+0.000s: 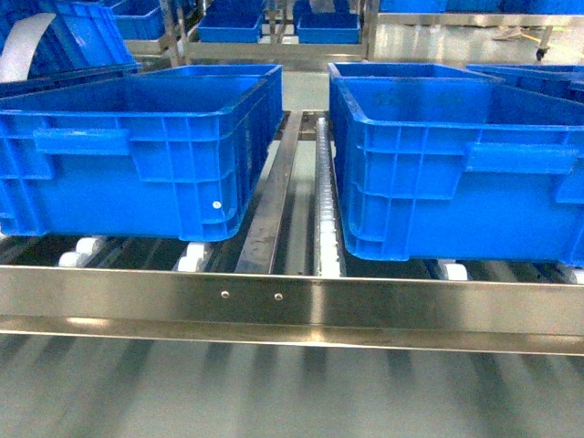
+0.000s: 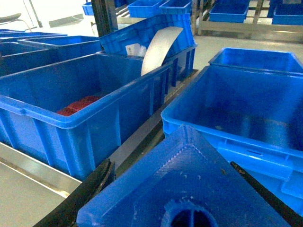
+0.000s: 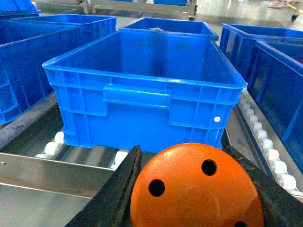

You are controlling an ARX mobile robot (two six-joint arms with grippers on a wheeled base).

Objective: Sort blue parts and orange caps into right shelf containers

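Note:
A blue part (image 2: 189,189) fills the bottom of the left wrist view, and my left gripper (image 2: 170,166) is shut on it, a black finger on each side. It hangs over the gap between two containers: a left crate (image 2: 42,118) holding red items and a right crate (image 2: 189,118). My right gripper (image 3: 182,152) is shut on an orange cap (image 3: 194,189), whose flat end with small holes faces the camera. It is in front of an empty-looking container (image 3: 137,97). In the head view, two containers (image 1: 137,151) (image 1: 456,173) stand on the shelf (image 1: 292,301); neither gripper shows there.
White roller tracks (image 1: 327,210) and a steel divider (image 1: 274,201) run between the two crates. More blue crates stand behind and to the sides (image 3: 23,56). A curved white sheet (image 2: 158,47) sticks out of a tilted crate at the back.

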